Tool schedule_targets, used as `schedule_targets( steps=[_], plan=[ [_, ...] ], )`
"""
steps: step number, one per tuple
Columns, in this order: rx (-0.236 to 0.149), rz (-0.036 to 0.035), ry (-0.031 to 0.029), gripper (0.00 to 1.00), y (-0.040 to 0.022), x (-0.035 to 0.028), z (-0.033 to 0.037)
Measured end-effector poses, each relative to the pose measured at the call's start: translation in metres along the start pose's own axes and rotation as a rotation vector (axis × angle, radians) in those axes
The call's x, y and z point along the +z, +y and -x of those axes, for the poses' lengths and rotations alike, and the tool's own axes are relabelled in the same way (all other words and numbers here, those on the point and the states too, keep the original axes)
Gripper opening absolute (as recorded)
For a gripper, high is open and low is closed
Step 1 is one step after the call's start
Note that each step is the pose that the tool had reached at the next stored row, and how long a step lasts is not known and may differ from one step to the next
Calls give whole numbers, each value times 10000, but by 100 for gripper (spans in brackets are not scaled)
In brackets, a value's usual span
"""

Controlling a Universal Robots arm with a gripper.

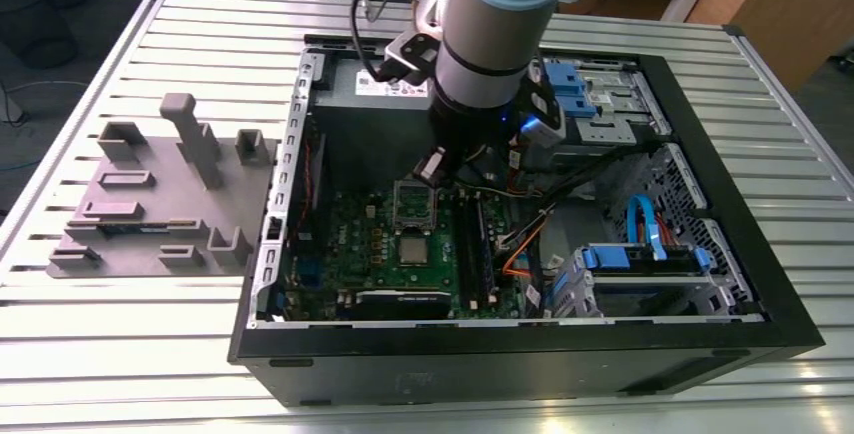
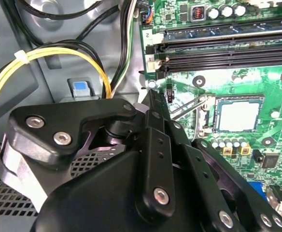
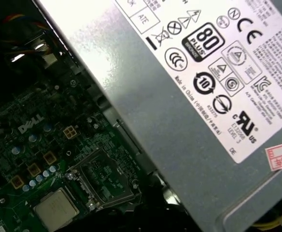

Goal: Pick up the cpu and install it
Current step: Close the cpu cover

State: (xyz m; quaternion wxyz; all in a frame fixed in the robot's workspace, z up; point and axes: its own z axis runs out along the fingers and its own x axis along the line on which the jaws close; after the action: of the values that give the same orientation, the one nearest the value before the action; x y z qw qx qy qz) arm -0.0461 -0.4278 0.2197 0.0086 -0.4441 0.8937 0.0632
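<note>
The cpu (image 1: 416, 249), a small silver square with a pale rim, lies flat in its place on the green motherboard (image 1: 360, 244) inside the open computer case. It also shows in both wrist views (image 2: 238, 116) (image 3: 56, 209). Beside it the socket's metal frame (image 3: 102, 181) with a dark centre stands swung open (image 1: 414, 204). My gripper (image 1: 434, 171) hangs just above that raised frame, a little behind the cpu in the exterior view. Its black fingers (image 2: 153, 125) meet at one tip (image 2: 151, 96), with nothing between them.
A grey power supply (image 3: 189, 96) borders the socket area. Yellow and black cables (image 2: 59, 53) loop near the gripper. Memory slots (image 2: 228, 48) run past the socket. Blue drive cages (image 1: 641, 264) fill the case's right in the exterior view. A grey fixture block (image 1: 147, 204) sits outside on the slatted table.
</note>
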Motion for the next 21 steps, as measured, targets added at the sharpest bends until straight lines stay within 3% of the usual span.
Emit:
schedule_targets(
  steps=[8,21],
  plan=[
    [-3,-134,178,10,12,-50,0],
    [-78,-220,307,10,42,-96,-18]
  ],
)
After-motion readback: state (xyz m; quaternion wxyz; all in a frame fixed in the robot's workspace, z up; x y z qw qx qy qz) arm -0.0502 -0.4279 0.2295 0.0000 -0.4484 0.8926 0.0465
